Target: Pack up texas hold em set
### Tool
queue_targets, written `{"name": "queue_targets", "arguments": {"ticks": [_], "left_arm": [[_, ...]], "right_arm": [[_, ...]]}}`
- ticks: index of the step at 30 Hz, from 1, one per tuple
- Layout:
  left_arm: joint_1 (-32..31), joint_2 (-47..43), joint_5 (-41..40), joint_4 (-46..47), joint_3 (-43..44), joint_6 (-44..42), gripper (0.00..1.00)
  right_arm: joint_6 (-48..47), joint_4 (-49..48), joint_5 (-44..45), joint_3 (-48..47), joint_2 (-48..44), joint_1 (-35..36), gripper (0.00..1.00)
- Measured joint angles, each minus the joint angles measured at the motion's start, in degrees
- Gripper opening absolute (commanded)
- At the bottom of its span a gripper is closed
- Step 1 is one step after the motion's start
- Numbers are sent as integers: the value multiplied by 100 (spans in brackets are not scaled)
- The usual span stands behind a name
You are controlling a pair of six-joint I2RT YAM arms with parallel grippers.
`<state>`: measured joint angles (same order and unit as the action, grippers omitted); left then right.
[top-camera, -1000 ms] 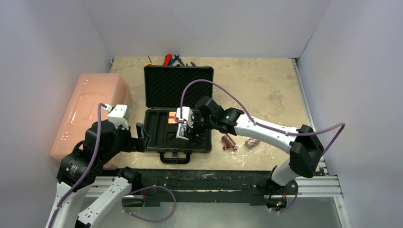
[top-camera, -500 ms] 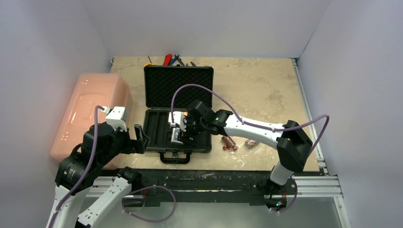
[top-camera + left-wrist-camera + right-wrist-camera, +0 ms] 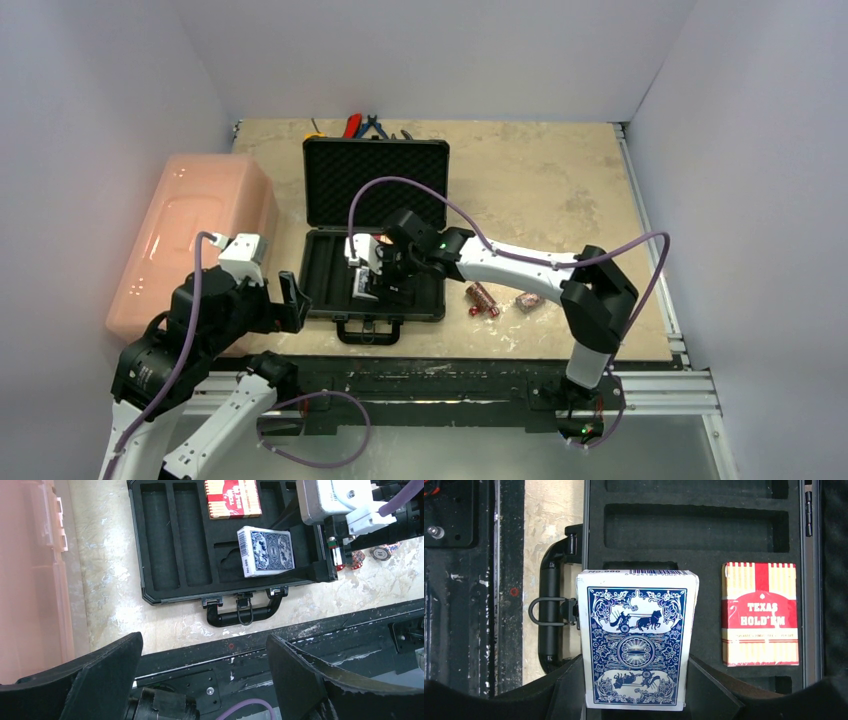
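Observation:
The black case (image 3: 322, 265) lies open, its foam-lined lid (image 3: 376, 182) standing up behind it and its handle (image 3: 367, 332) toward me. The red deck (image 3: 760, 614) lies in a foam slot; it also shows in the left wrist view (image 3: 233, 498). My right gripper (image 3: 372, 283) is shut on the blue deck (image 3: 636, 639) and holds it over the case's front middle slot (image 3: 267, 551). Two reddish chip rolls (image 3: 482, 296) (image 3: 530, 300) and red dice (image 3: 479, 311) lie on the table right of the case. My left gripper (image 3: 291, 300) is open and empty left of the case.
A large pink translucent bin (image 3: 195, 235) stands at the left. Pliers and other tools (image 3: 362, 126) lie behind the case lid. The black frame rail (image 3: 430, 375) runs along the table's near edge.
My right gripper has moved left and down with the blue deck. My left gripper has drifted slightly toward me.

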<state>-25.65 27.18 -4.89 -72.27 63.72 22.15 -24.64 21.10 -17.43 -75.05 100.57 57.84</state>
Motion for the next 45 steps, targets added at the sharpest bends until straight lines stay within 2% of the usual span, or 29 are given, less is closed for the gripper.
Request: {"name": "queue_targets", "arguments": {"ticks": [15,45], "left_arm": [[0,22,2,-35,-63,81,93],[0,61,0,-35,-74,81,93]], "right_arm": [[-136,-26,0,-391,597,28,0],[-94,-101,166,-728,1080,103,0]]}}
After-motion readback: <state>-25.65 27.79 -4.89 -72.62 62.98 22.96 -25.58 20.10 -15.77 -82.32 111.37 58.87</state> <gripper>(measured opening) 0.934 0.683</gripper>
